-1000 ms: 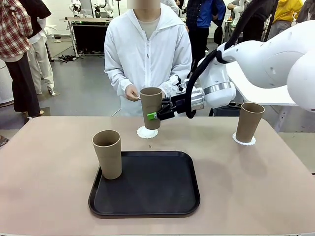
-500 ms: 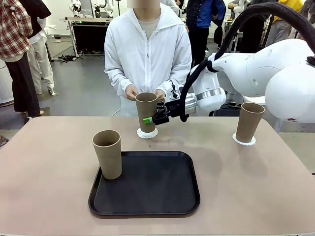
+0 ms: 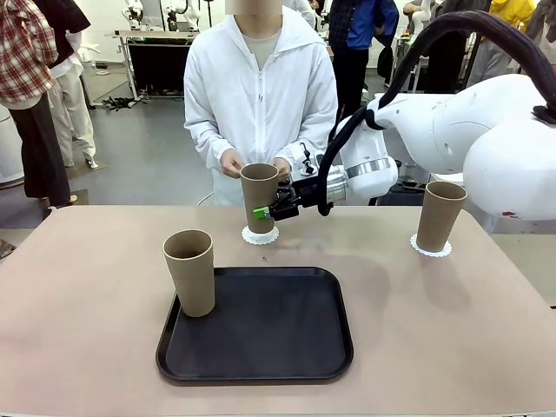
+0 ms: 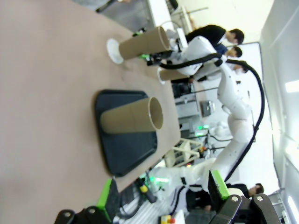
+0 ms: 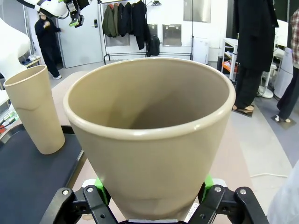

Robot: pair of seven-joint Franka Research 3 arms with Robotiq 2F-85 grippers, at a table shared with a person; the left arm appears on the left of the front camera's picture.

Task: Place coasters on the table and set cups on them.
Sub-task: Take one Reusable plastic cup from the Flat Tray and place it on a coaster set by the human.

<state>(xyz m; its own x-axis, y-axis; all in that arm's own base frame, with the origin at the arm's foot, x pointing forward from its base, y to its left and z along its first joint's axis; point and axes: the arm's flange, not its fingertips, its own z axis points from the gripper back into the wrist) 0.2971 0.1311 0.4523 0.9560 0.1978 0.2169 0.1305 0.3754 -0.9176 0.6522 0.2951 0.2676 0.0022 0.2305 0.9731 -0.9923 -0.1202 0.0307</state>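
Right gripper [image 3: 265,211]: clamped on cup [image 3: 259,187], upright on coaster [image 3: 260,235], upper centre of front frame.
Left gripper [image 4: 163,191]: fingers spread wide, holding nothing, bottom of frame.

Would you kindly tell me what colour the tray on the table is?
The tray is plain black; the front view shows it best.

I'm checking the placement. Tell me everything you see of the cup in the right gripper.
The cup is a tall, tapered, tan matte tumbler, handleless and empty inside. It stands upright on the lacy white coaster at the far middle of the table, with the right gripper clamped on its lower half.
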